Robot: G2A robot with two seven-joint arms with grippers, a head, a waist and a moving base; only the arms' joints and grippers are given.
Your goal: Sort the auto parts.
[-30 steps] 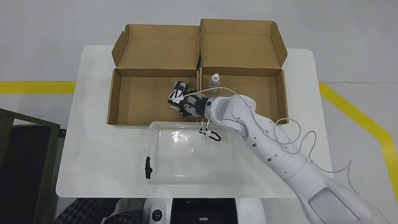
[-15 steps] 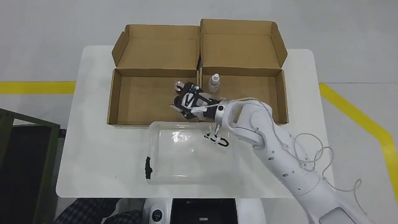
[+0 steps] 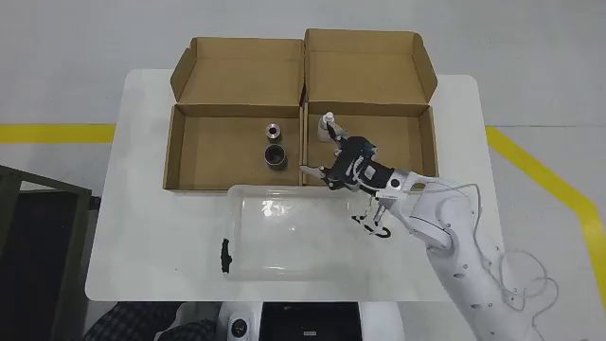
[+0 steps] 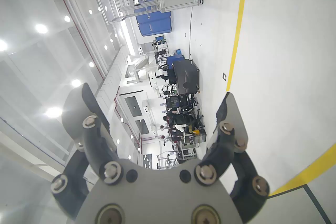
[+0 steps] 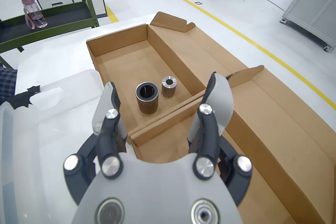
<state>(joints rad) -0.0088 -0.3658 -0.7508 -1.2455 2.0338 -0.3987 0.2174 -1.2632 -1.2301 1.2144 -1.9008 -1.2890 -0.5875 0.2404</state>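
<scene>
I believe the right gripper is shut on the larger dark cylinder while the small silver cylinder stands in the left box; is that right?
Not quite: the right gripper is open and empty. The right wrist view shows the larger dark cylinder standing in the left box beside the small silver cylinder, beyond the spread fingers.

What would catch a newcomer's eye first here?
A hollow metal sleeve and a smaller steel cylinder stand upright side by side in the left cardboard box. The right end effector hangs open and empty over the right cardboard box's near corner, facing them.
</scene>
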